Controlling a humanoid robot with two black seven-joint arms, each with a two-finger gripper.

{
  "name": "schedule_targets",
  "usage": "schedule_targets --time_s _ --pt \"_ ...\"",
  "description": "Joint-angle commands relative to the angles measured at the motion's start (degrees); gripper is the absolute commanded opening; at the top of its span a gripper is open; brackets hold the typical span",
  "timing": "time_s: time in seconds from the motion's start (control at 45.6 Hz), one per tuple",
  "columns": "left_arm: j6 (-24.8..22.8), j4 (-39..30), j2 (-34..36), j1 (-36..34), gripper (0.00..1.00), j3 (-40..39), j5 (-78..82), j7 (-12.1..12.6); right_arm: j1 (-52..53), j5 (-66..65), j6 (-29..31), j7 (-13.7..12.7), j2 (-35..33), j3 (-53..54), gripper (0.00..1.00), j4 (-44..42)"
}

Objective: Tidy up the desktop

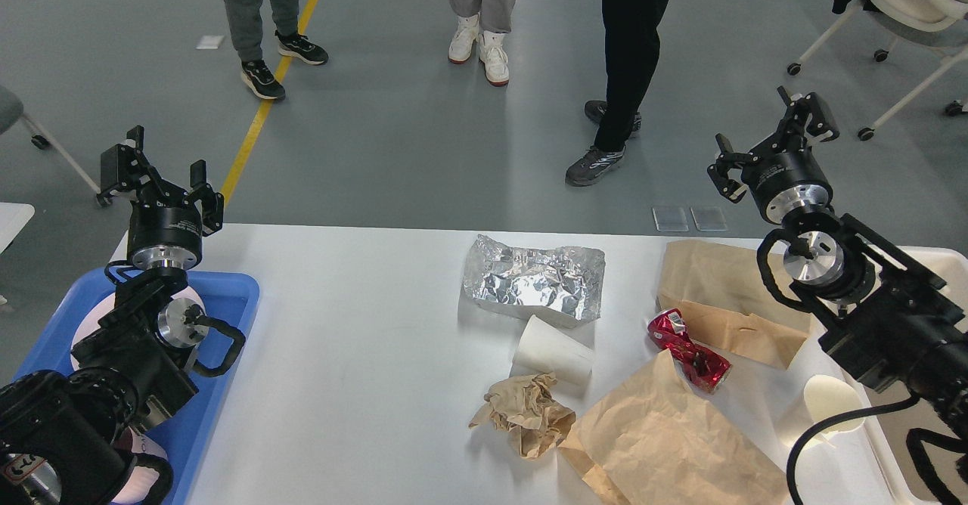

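Tidy job looks barely begun, judging by the clutter: both arms hang raised w/ nothing held, so the step in hand is picking a first piece of rubbish.

The counter (348,354), white w/ rounded corners, fills the near half of the view. Its left part is bare; the litter sits centre to right: crumpled foil sheet (535,278), white paper cup (552,350) on its side just near of the foil, brown paper wad (528,413) nearer again, red wrapper (687,350) to the right, large brown paper sheet (665,444) at the near right edge, a brown paper bag (726,293) further back. Another white cup (828,407) lies far right, partly behind the right arm.

Left gripper (155,168) is up over the far left corner, above the blue tray (234,293), fingers spread wide, empty. Right gripper (775,138) is raised beyond the far right edge, fingers also apart, empty. Both well clear of the counter top and the litter.

Next move prob. calls for the right arm to drop toward the red wrapper or cup, fingers kept wide, approaching from above; thin paper lying flat will be hard to pinch.
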Motion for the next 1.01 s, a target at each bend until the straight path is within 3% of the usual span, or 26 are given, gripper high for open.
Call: schedule_targets --time_s 0.0,0.307,0.351,0.526,0.745,0.987 --pt "0.0 0.0 0.0 0.0 0.96 0.0 0.0 0.0 2.9 -2.9 1.2 -0.1 -5.7 -10.2 1.0 1.9" --pt "0.0 0.0 0.0 0.0 0.96 0.0 0.0 0.0 18.3 -12.3 4.3 -0.7 -12.8 -51.2 1.0 6.3" --pt "0.0 0.0 0.0 0.0 0.96 0.0 0.0 0.0 23.0 -12.7 4.4 -0.9 -13.0 -61.3 1.0 7.5" --pt "0.0 0.0 0.0 -0.1 0.96 0.0 0.0 0.0 33.2 -12.7 7.2 -3.3 -11.2 -84.5 1.0 9.1" --pt "0.0 0.0 0.0 0.0 0.96 0.0 0.0 0.0 41.7 -12.1 10.6 -8.8 -5.6 -102.2 1.0 11.6" --pt "0.0 0.0 0.0 0.0 0.96 0.0 0.0 0.0 46.8 -8.1 15.6 -8.8 1.9 -116.5 1.0 11.9"
